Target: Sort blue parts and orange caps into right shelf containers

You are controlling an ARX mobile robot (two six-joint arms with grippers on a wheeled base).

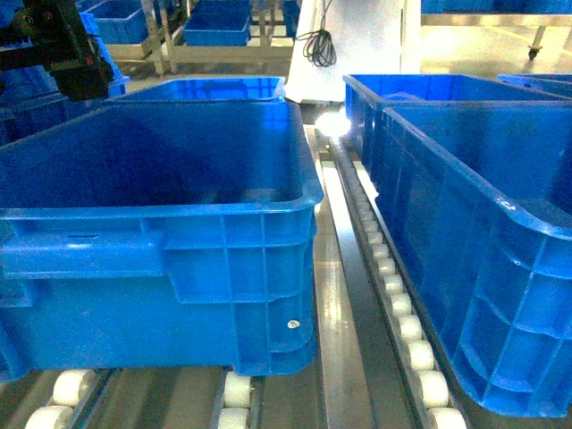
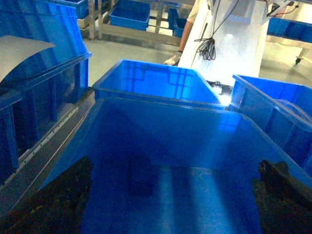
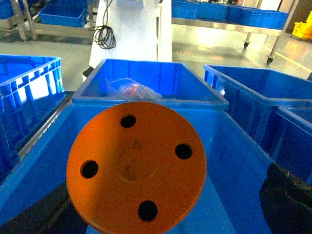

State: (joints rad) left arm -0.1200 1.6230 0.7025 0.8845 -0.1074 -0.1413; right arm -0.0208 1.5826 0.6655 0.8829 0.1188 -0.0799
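Note:
An orange cap [image 3: 136,168], a flat round disc with four holes, fills the middle of the right wrist view. It hangs between the wide-apart fingers of my right gripper [image 3: 161,195], which is open. Blue shows between the cap and the right finger [image 3: 287,200]. Below is one of the right shelf containers [image 3: 234,161], a deep blue crate. My left gripper [image 2: 174,165] is open over another blue crate [image 2: 161,122]. On that crate's floor lies a dark blue part [image 2: 141,175]. In the head view only the left arm [image 1: 67,45] shows, at the top left.
Big blue crates [image 1: 179,210] [image 1: 500,214] stand on roller tracks [image 1: 402,313] with a metal rail between them. The crate behind [image 3: 195,78] holds a clear bag [image 3: 129,90] with something red-orange inside. A white stand with black cables [image 1: 315,45] and more crates on racks lie beyond.

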